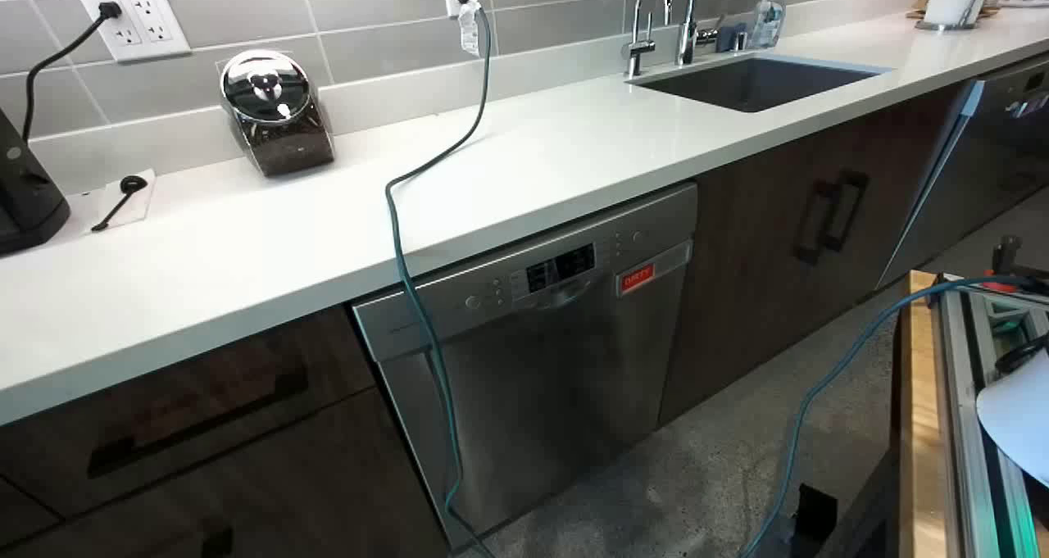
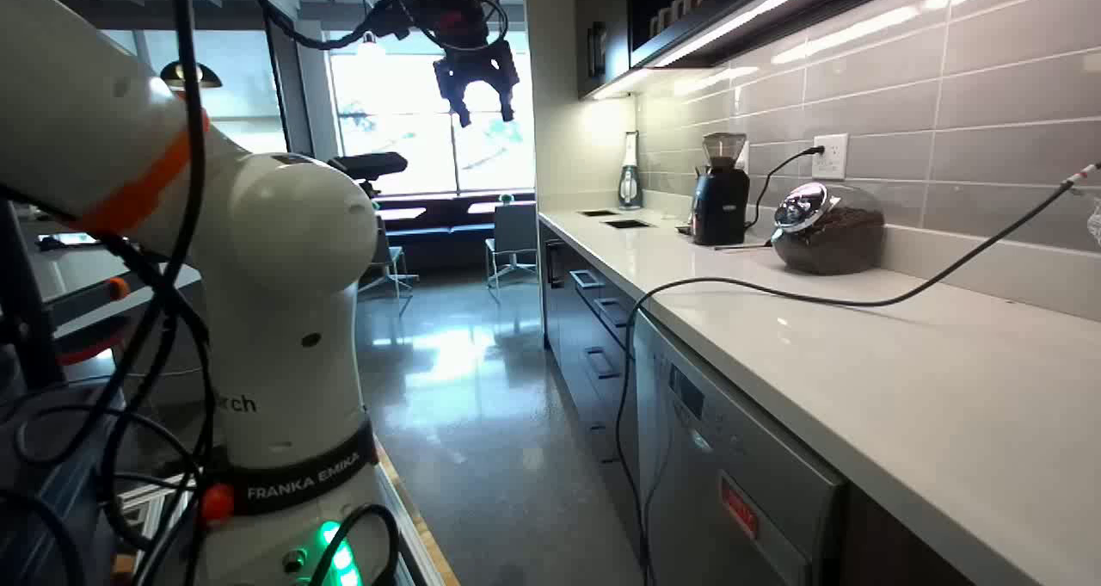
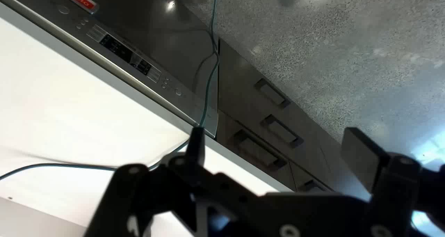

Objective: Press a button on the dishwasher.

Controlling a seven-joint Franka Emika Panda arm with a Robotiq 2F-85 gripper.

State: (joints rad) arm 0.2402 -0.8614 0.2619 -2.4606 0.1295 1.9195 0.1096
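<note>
The dishwasher has a brushed steel front in both exterior views [image 1: 557, 378] [image 2: 688, 491] and in the wrist view [image 3: 156, 31]. Its door looks shut. The top strip bears a dark display [image 1: 561, 267], which also shows in the wrist view [image 3: 120, 50]. Small round buttons [image 1: 473, 302] sit on either side of it, and they show in the wrist view [image 3: 178, 91]. A red "DIRTY" label [image 1: 637, 278] is on the door. My gripper [image 2: 487, 118] is open and empty, high above the counter level and apart from the dishwasher. Its spread fingers show in the wrist view [image 3: 274, 139].
A white counter [image 1: 533, 165] overhangs the dishwasher. A cord [image 1: 438, 361] hangs over the counter edge and across the dishwasher's left part. Dark drawers with bar handles [image 1: 197, 419] stand beside it. A jar [image 2: 830, 229] and a grinder [image 2: 721, 203] stand on the counter. Upper cabinets [image 2: 602, 35] hang above.
</note>
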